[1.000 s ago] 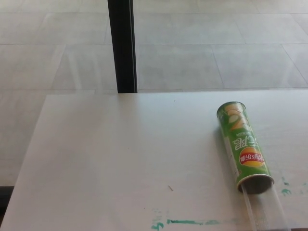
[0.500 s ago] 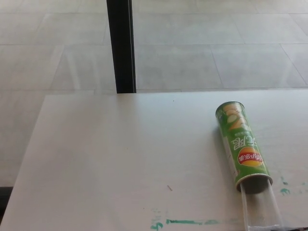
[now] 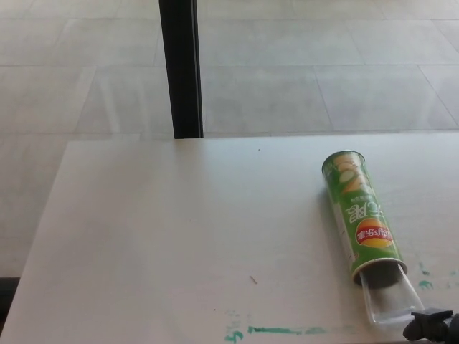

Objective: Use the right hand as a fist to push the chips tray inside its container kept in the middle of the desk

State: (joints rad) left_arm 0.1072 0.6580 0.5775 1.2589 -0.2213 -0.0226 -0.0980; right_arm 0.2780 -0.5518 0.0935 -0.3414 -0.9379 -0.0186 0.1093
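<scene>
A green chips can [image 3: 361,218] lies on its side at the right of the white bench [image 3: 179,236], its clear tray [image 3: 389,301] sticking out toward the robot. The tray looks light, thin and slippery; press squarely on its end. The right hand [image 3: 432,326] barely shows; whether clenched, I cannot tell.

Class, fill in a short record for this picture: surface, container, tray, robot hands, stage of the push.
Surface: white desk with green marks near its front edge
Container: green chips can, lying on its side, open end toward the robot
Tray: clear tray, partly sticking out of the can
Right hand: right hand at the tray's outer end, grip unclear
Left hand: not visible
Stage: tray not fully inside
</scene>
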